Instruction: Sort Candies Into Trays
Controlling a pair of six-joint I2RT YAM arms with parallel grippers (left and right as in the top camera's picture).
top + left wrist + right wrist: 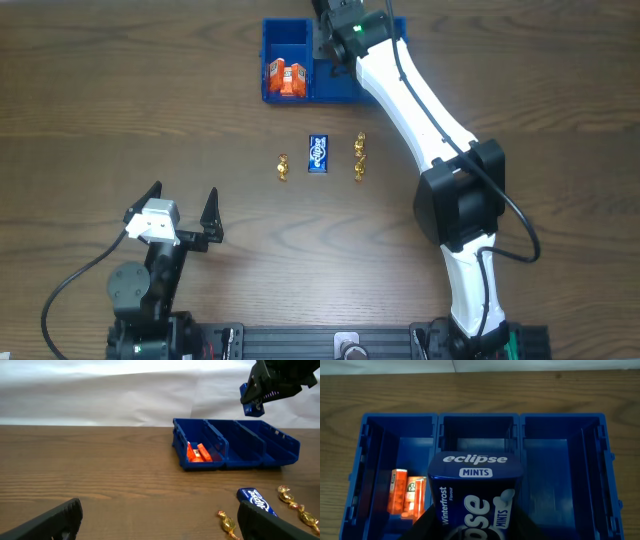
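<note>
My right gripper (477, 530) is shut on a blue mints box (475, 490), held over the middle compartment of the blue three-part tray (520, 417). In the top view this gripper (335, 45) hovers at the tray (345, 95). Orange candy packs (405, 492) lie in the tray's left compartment. On the table in front of the tray lie a blue candy packet (317, 153), a gold candy (282, 166) to its left and gold candies (360, 156) to its right. My left gripper (182, 200) is open, raised at the near left, well away from the candies.
The right arm's white link (420, 100) stretches diagonally over the table's right half, just right of the gold candies. The tray's right compartment (555, 475) holds nothing. Bare wood lies between the left gripper and the candy row.
</note>
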